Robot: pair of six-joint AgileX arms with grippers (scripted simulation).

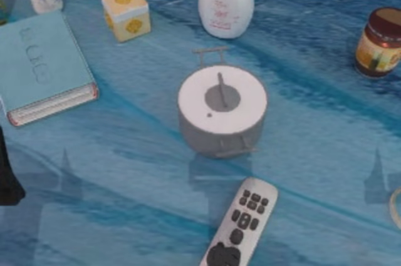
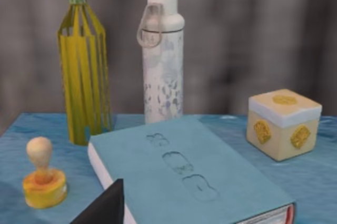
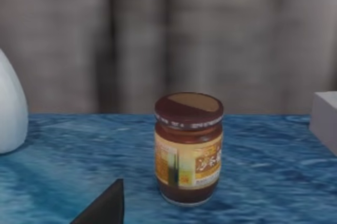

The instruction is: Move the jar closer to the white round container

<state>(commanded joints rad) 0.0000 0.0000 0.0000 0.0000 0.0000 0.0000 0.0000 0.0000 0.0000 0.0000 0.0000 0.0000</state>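
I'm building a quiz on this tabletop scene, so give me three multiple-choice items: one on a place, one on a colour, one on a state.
1. Where does the small glass jar with the dark brown-red lid stand in the top view?
A. the table's right edge
B. atop the book
C. beside the remote

2. What colour is the flat top of the squat drum-shaped round container?
A. yellow
B. white
C. red

3. How is the jar?
A. tipped over
B. held aloft
C. upright on the blue table, untouched

Answers:
1 A: it sits far right, apart from the central container.
2 B: white around a grey disc.
3 C: the right wrist view shows the jar standing, lid on, with nothing gripping it.
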